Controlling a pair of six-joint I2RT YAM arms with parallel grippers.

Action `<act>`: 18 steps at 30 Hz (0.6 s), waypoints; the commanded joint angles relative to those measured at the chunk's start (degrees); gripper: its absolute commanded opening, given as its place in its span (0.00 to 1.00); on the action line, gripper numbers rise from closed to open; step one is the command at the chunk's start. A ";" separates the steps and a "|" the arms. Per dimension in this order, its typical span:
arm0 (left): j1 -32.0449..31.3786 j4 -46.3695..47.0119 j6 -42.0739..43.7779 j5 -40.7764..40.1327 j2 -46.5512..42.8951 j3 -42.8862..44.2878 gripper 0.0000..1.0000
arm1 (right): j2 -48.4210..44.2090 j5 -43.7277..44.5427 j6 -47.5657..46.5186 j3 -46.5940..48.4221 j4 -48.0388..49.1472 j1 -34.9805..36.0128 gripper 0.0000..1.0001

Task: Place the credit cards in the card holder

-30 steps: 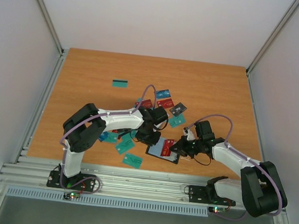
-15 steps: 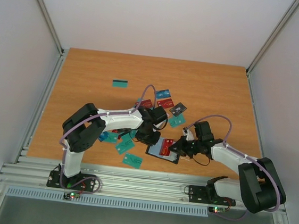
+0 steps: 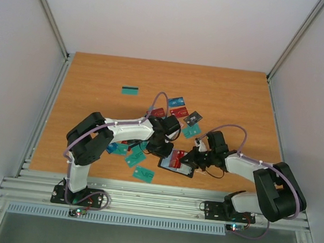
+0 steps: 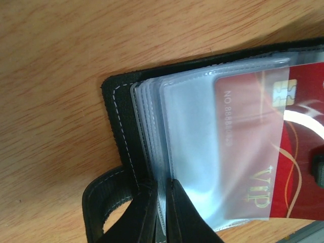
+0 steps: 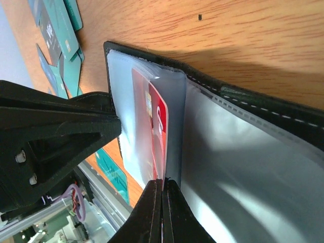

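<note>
Black folding card holder (image 4: 117, 116) open on wooden counter (image 4: 50, 76), left fingers (image 4: 146, 215) pinching its clear sleeves, right fingers (image 5: 178, 223) pinching red plastic VIP card (image 4: 298, 187), partly sleeved

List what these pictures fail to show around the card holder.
Top view: the card holder's upper left and upper right parts, covered by the left gripper and right gripper.
Left wrist view: the red card runs off the right edge.
Right wrist view: that card is edge-on; its depth in the sleeve unclear.
Top view: print on the loose cards, too small.
</note>
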 commanded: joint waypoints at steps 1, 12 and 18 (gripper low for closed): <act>-0.46 0.27 0.61 1.68 1.47 -2.75 0.07 | 1.98 2.35 2.07 -0.60 2.85 1.00 0.01; -0.07 0.52 0.29 3.00 0.99 -3.65 0.07 | 5.83 2.87 5.02 -0.15 8.31 2.74 0.01; 0.23 0.77 0.14 4.07 0.85 -3.98 0.07 | 7.64 2.62 6.23 0.15 10.67 3.14 0.01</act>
